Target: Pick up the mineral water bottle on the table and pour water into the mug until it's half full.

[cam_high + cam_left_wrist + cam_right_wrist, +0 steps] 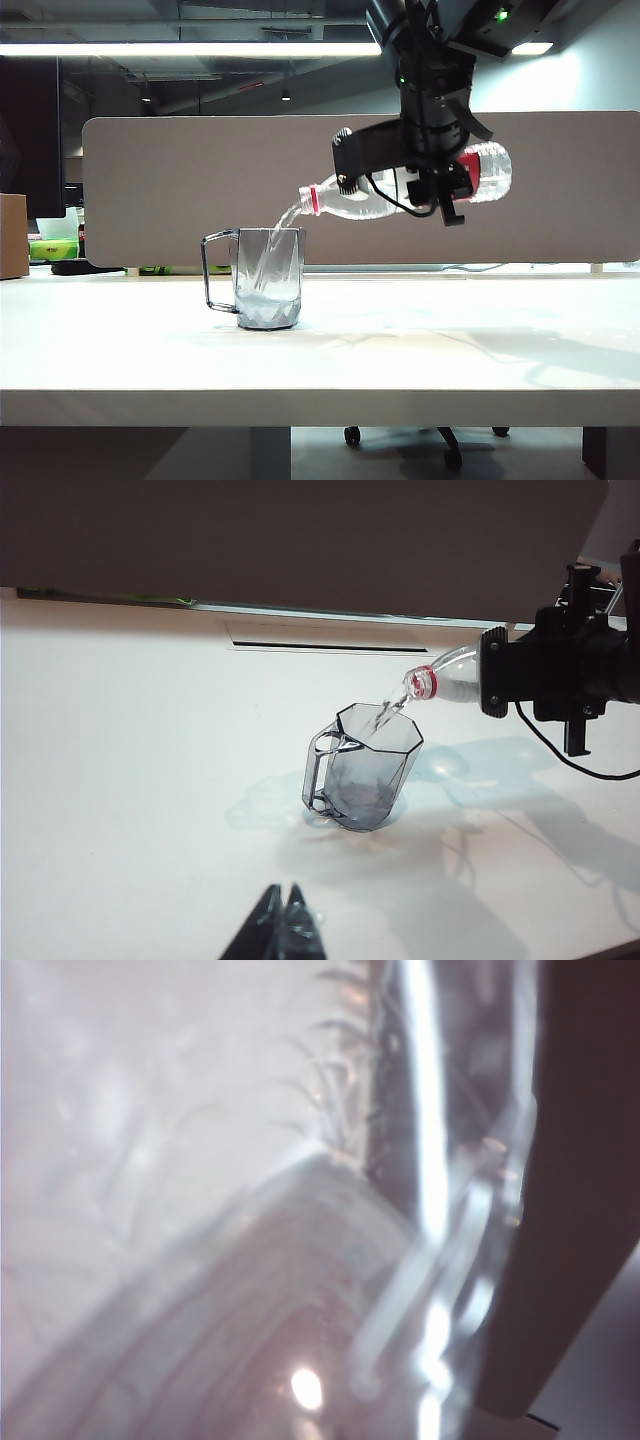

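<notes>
The mineral water bottle [358,200] hangs nearly level above the table [450,330], its red-ringed neck dipped toward the mug [268,278]. My right gripper [440,185] is shut on the bottle's labelled middle. A thin stream of water [288,215] runs from the bottle mouth into the mug, where some water lies in the lower part. In the left wrist view the mug [365,770] stands with its handle turned to the left, and the bottle neck [440,678] is over its rim. My left gripper [283,895] is shut and empty, well above the table and well short of the mug. The right wrist view is filled by the blurred bottle [250,1260].
A grey partition panel [180,180] runs behind the table. A cardboard box [12,235] and green items sit at the far left. A chair base [420,435] shows under the table. A cable slot [320,640] lies at the table's back edge.
</notes>
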`<state>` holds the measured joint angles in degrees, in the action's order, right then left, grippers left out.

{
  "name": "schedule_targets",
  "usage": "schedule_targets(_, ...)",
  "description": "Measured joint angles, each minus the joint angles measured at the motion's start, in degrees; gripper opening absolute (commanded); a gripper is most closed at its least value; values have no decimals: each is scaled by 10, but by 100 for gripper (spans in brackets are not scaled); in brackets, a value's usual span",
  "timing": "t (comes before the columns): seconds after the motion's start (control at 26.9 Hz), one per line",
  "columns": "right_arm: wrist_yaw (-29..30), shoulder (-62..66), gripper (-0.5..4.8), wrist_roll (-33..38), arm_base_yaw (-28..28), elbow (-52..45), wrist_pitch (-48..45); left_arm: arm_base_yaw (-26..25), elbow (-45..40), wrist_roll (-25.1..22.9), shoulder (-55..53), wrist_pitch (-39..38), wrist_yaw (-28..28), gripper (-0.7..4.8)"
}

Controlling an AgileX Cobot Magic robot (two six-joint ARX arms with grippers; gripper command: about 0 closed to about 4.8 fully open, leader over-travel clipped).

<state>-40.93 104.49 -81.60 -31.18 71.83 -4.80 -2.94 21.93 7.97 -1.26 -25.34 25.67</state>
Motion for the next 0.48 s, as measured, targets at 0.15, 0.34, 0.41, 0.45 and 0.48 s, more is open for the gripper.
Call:
schedule_targets(0.15, -8, 0, 193, -32, -10, 0, -36, 0, 0, 0, 0, 0, 0, -5)
schedule_targets(0.34, -23, 0, 193, -41, -11, 0, -35, 0, 0, 0, 0, 0, 0, -5)
schedule_targets(0.41, -31, 0, 193, -42, -11, 0, -37, 0, 0, 0, 0, 0, 0, -5)
schedule_targets(0.45, -35, 0, 193, -42, -10, 0, -38, 0, 0, 0, 0, 0, 0, -5)
schedule_targets(0.48, -37, 0, 193, -42, -10, 0, -38, 0, 0, 0, 0, 0, 0, -5)
